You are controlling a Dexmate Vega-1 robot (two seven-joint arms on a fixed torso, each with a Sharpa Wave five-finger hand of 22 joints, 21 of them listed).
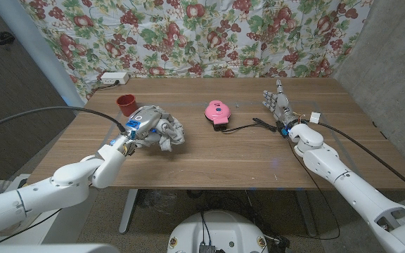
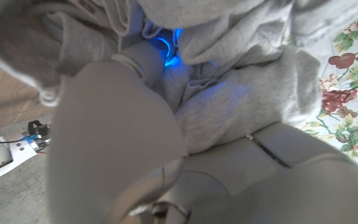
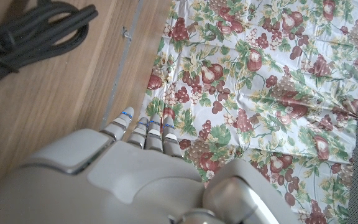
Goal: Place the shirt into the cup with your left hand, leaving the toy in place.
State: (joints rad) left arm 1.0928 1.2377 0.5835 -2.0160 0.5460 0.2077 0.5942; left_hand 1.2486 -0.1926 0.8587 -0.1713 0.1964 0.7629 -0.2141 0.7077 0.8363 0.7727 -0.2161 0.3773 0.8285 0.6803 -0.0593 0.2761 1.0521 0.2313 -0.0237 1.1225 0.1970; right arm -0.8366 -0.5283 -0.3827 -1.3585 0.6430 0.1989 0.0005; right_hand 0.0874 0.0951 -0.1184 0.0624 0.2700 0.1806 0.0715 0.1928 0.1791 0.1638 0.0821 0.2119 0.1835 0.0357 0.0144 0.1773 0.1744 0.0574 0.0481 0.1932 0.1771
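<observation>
One hand works: the left hand [image 1: 140, 126] clutches the bunched grey shirt [image 1: 169, 131] just beside the red cup [image 1: 126, 105] for loading, pink toy [image 1: 216, 111] untouched (right hand [image 1: 278, 102] idle, fingers extended, holding nothing).

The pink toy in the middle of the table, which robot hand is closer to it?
The right hand looks slightly closer: it stands to the pink toy's right, apart from it. The left hand is on the toy's other side, gripping the gray shirt.
</observation>
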